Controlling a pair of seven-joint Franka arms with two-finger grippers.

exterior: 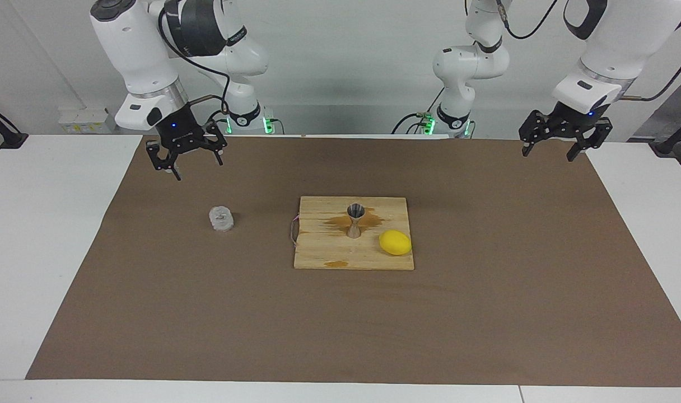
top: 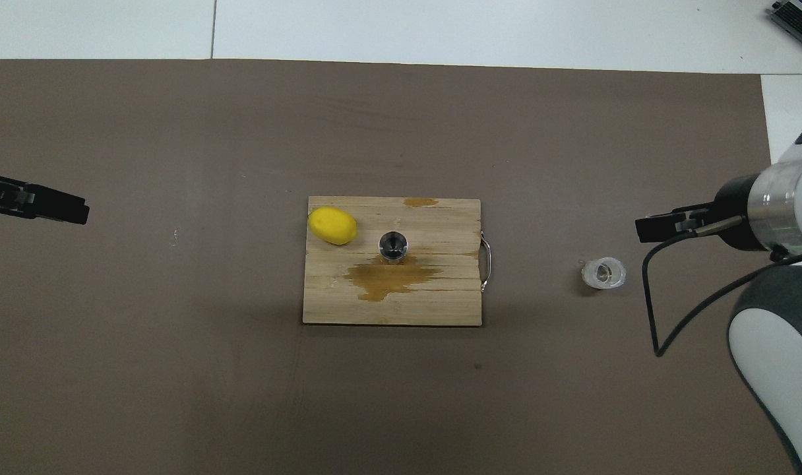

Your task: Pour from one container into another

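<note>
- On the wooden cutting board [exterior: 354,254], at the middle of the brown-covered surface [exterior: 486,313], stands the small silver hourglass-shaped metal jigger [exterior: 355,220], upright, long axis vertical, open cone facing up, probably so it can take a pour.
- Beside the jigger on the board lie a yellow lemon [exterior: 395,242] and a brownish wet stain [exterior: 340,221].
- Off the board, toward the right arm's end, sits the small squat clear cup with a bumpy wall [exterior: 221,218], mouth up, held by nothing.
- Right claw [exterior: 186,158], spread wide and empty, hangs in the air well apart from the cup, over the surface.
- Left claw [exterior: 563,137] waits, spread wide and empty, over the mat's edge at the left arm's end, clear of the board.
</note>
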